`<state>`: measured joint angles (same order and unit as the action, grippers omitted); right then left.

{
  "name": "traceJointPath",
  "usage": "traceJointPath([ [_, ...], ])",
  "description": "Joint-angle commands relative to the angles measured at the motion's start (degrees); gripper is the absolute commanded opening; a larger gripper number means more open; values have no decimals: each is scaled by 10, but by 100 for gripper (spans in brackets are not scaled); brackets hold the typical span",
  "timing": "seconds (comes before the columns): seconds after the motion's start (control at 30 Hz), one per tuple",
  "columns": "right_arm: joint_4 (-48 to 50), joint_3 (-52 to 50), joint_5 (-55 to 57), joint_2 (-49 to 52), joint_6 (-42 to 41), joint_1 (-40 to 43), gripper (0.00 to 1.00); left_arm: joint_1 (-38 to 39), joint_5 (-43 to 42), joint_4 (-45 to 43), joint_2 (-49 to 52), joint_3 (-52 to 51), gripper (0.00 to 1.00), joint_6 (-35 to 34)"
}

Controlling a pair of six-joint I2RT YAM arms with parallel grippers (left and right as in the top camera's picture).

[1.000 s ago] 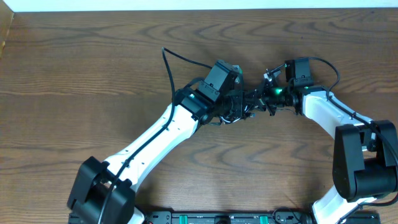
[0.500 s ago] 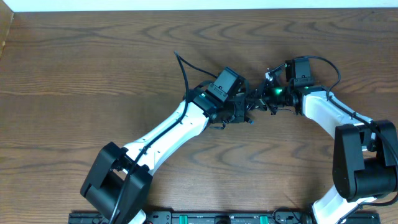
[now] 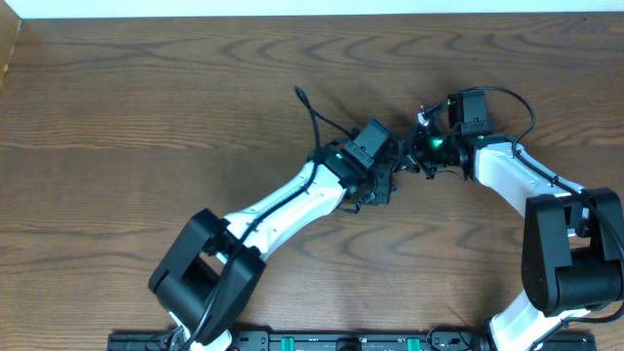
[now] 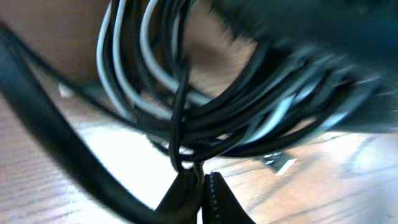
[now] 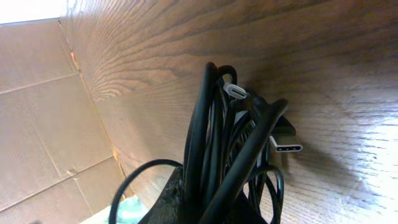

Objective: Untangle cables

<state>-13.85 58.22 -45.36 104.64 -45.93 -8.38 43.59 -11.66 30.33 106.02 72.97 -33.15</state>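
At the near edge of the table (image 3: 117, 195), a black rail (image 3: 322, 342) runs between the two arm bases. From there both white arms reach toward the far middle, where their tips almost meet.

The left gripper (image 4: 200, 186) has its fingers pressed together, pinching one black strand at the bottom of the cables (image 4: 205, 121), a hanging bunch of black and white loops. A small metal plug (image 4: 278, 163) shows just below that bunch, close to the wood.

The right gripper (image 3: 417, 159), just right of the left one, is closed on the same tangle. In its wrist view black loops rise upright from between its fingers. The fingers themselves are mostly hidden, so the grip seems to take several strands at once. A silver-tipped plug (image 5: 237, 92) sticks out near the top of that bunch, and a second plug (image 5: 285, 148) sticks out to the right.

Farther out, the left arm's own black wire loops up from the left gripper and back along the arm. Cardboard (image 5: 37, 124) stands beyond the table's edge.
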Motion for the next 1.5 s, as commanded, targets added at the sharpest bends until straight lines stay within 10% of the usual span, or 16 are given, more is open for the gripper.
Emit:
traceJointPath([
  [0.0,3,5,-27,2,7,-3,1,-4,16,17,-12,5,12,-4],
  [0.27,3,5,-26,2,7,-3,1,-10,31,15,-83,9,39,-6],
  [0.57,3,5,-26,2,7,-3,1,-10,54,-9,-74,5,46,-54],
  [0.97,3,5,-26,2,8,-3,1,-10,113,-13,-65,-1,8,-81],
  [1.47,3,5,-25,2,8,-3,1,24,112,-13,-8,-1,8,-98],
])
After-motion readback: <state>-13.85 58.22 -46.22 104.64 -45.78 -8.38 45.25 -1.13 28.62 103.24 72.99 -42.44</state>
